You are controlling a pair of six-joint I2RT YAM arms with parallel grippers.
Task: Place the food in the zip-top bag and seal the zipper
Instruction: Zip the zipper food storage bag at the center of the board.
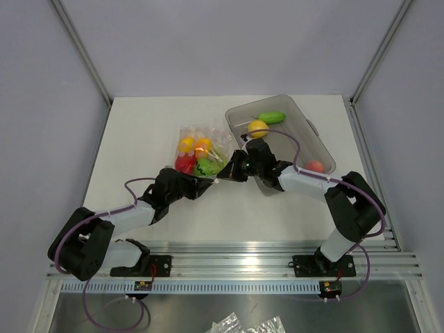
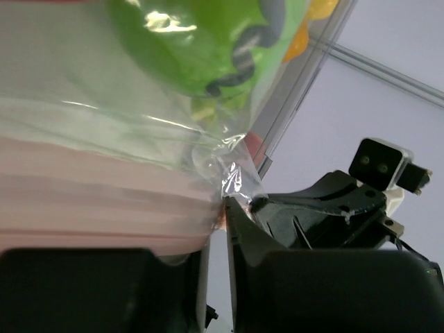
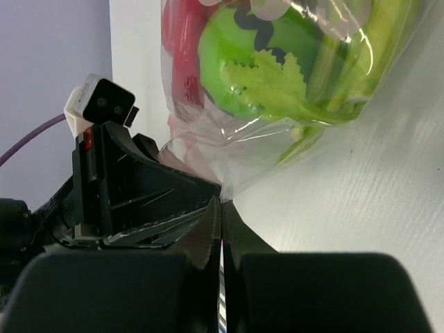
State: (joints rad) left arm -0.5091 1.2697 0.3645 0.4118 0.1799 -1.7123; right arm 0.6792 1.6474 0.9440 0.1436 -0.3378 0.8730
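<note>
Both grippers at the near edge of the zip-top bag (image 1: 201,142), by the zipper (image 2: 97,208)

Bag lies mid-table with food (image 1: 186,146) inside; three more pieces sit in the grey tray (image 1: 320,142). Right gripper (image 3: 221,202) is fully closed with the bag's corner film at its tips, probably anchoring it. Left gripper (image 2: 223,208) is nearly closed at the same edge; can't tell if it actually pinches. Likely set to press the seal.

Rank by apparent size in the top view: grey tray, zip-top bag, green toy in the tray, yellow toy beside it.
1. grey tray
2. zip-top bag
3. green toy and yellow toy: too alike to rank.
</note>
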